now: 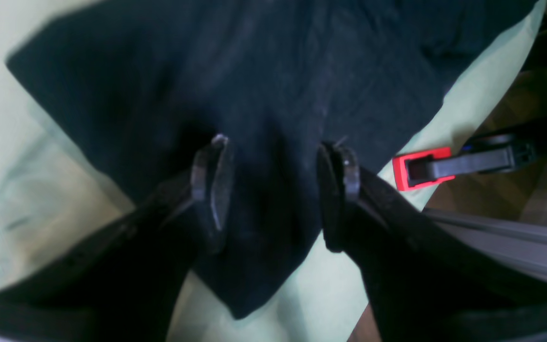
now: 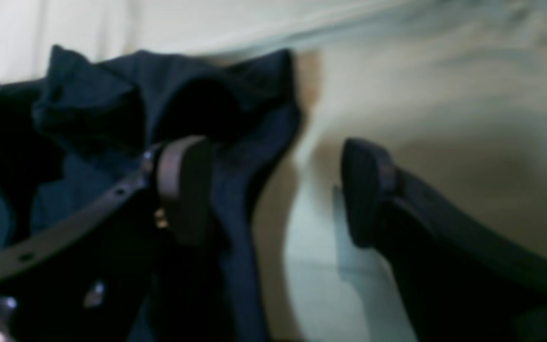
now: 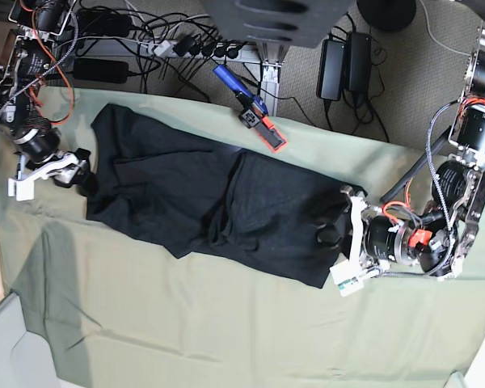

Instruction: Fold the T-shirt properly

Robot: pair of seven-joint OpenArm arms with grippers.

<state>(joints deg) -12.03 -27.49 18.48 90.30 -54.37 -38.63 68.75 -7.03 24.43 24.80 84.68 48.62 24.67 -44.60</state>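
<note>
The T-shirt (image 3: 218,202) is lying limp across the counter (image 3: 226,339). Soft cloth is being straddled by the left tool (image 1: 273,185), spread apart; right tool (image 2: 273,190) gaping beside a hem best pinched there.

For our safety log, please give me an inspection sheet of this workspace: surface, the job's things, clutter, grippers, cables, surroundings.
Surface: pale green cloth covers the table, lightly wrinkled.
Job's things: black T-shirt lies spread, plain side up, partly folded.
Clutter: red-tipped clamp at the far edge.
Grippers: left gripper open, its jaws astride a ridge of shirt; right gripper open at a bunched shirt edge, holding nothing.
Cables: a tangle on the floor behind the table.
Surroundings: power adapters on carpet.
</note>
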